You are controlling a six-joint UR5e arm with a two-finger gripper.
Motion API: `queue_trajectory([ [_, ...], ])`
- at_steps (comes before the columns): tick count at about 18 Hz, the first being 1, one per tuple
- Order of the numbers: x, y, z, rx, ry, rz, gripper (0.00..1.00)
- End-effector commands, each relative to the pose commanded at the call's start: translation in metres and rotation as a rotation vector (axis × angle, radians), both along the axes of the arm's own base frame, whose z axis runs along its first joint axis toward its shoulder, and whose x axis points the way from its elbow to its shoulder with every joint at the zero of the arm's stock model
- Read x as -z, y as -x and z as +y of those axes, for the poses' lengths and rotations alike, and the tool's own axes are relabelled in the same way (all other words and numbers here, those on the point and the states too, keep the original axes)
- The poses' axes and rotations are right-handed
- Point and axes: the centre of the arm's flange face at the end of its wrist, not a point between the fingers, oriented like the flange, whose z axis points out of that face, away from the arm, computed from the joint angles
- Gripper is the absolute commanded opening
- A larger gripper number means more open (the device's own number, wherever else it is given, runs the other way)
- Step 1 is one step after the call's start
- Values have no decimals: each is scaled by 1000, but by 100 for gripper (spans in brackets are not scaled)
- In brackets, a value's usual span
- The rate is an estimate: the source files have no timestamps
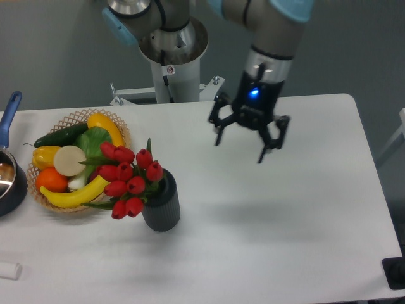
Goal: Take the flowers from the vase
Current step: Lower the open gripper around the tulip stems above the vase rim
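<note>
One end effector (239,151) hangs above the white counter (304,209), right of centre; its two fingers (262,152) are spread wide with nothing between them. A blue light shows on its black body.

One vase (162,206), dark grey and ribbed, stands upright on the counter left of centre. One bunch of flowers (128,178) sits in it: about nine red tulip buds counted, leaning out over the vase's left side, with green stems and one leaf tip pointing up. The flowers are well apart from the end effector, which is up and to the right of them.

One wicker basket (74,118) lies just beside the vase on the left; the outer buds overlap its right edge in this view. In it: one banana (74,195), one orange (50,180), one cucumber (60,134), one yellow pepper (43,156), one long yellow vegetable (107,126), one green leafy item (93,142), one pale round item (69,161).

One dark pot (9,180) with a blue handle sits at the left edge, partly cut off. One small white object (9,270) lies at the lower left corner.
</note>
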Motion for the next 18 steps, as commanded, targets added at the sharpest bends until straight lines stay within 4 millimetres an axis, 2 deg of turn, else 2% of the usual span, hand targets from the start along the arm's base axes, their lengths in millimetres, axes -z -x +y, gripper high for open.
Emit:
queue_trajectory([
  [3, 5, -5, 4, 103, -28, 27, 100],
  [6, 29, -11, 8, 201, -59, 20, 100],
  [8, 36, -15, 8, 239, -70, 27, 100],
  [10, 38, -17, 9, 247, -75, 21, 100],
  [12, 51, -27, 10, 259, -98, -21, 100],
  [15, 50, -32, 15, 268, -140, -42, 100],
  [18, 60, -41, 22, 277, -195, -106, 100],
])
